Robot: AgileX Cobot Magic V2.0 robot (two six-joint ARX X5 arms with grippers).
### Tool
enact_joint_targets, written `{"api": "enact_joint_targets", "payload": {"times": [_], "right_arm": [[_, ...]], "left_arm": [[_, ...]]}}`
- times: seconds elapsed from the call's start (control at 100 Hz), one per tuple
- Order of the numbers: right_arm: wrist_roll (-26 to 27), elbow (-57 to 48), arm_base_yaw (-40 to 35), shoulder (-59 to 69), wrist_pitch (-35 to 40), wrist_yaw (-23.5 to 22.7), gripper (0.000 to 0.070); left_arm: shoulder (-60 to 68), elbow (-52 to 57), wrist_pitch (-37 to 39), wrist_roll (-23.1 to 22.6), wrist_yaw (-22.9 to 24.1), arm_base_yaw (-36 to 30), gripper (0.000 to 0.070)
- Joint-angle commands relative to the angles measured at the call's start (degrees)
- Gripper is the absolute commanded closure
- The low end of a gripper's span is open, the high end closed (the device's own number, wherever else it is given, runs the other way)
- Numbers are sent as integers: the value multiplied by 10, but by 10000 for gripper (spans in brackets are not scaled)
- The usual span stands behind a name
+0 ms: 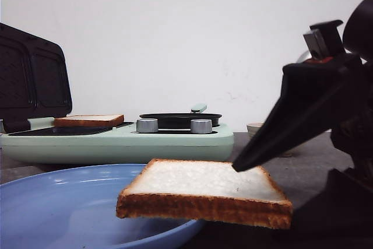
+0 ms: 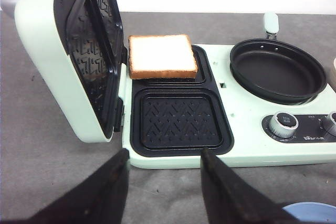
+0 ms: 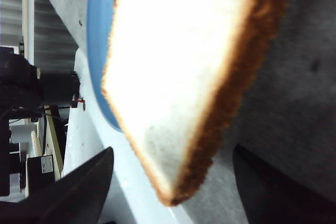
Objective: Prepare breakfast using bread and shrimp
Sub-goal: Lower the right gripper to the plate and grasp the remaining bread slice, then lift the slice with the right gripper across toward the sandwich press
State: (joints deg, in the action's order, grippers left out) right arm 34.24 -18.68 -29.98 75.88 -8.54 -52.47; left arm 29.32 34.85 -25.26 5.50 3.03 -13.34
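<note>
One bread slice (image 1: 204, 182) lies across the right rim of the blue plate (image 1: 58, 202) and overhangs the table. My right gripper (image 1: 239, 166) is open at its far right corner. In the right wrist view the slice's (image 3: 178, 66) corner points into the gap of the right gripper (image 3: 172, 150), with both fingers apart from it. A second slice (image 1: 88, 120) sits in the far well of the mint sandwich maker (image 1: 116, 144), and also shows in the left wrist view (image 2: 161, 55). My left gripper (image 2: 165, 153) is open and empty in front of the maker (image 2: 241, 124). No shrimp is in view.
The maker's lid (image 2: 63, 61) stands open at its left. Its near well (image 2: 178, 119) is empty. A black frying pan (image 2: 275, 69) sits on its right half, with knobs (image 2: 283, 124) in front. A small bowl (image 1: 254, 127) stands behind the right gripper.
</note>
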Motion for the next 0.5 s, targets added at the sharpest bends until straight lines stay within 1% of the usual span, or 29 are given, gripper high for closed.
{"api": "enact_joint_targets", "payload": {"times": [0.0, 0.03, 0.06, 0.09, 0.1, 0.11, 0.18, 0.39, 0.49], "right_arm": [[11, 0, -10, 9, -17, 0, 324], [13, 0, -12, 9, -23, 1, 365], [15, 0, -14, 9, -27, 2, 430], [17, 0, -16, 9, -29, 6, 513], [17, 0, -17, 9, -29, 7, 526], [19, 0, -17, 9, -29, 10, 561], [23, 0, -18, 9, -27, 19, 695], [28, -1, -17, 8, -36, 15, 700], [45, -1, -17, 2, -60, 15, 700]], "left_arm": [[2, 1, 6, 1, 0, -1, 495], [2, 1, 6, 2, 0, -1, 495], [2, 1, 6, 2, 0, -1, 495], [2, 1, 6, 2, 0, -1, 495], [2, 1, 6, 2, 0, -1, 495], [2, 1, 6, 2, 0, -1, 495], [2, 1, 6, 2, 0, -1, 495], [2, 1, 5, 2, 0, -1, 495], [2, 1, 5, 2, 0, -1, 495]]}}
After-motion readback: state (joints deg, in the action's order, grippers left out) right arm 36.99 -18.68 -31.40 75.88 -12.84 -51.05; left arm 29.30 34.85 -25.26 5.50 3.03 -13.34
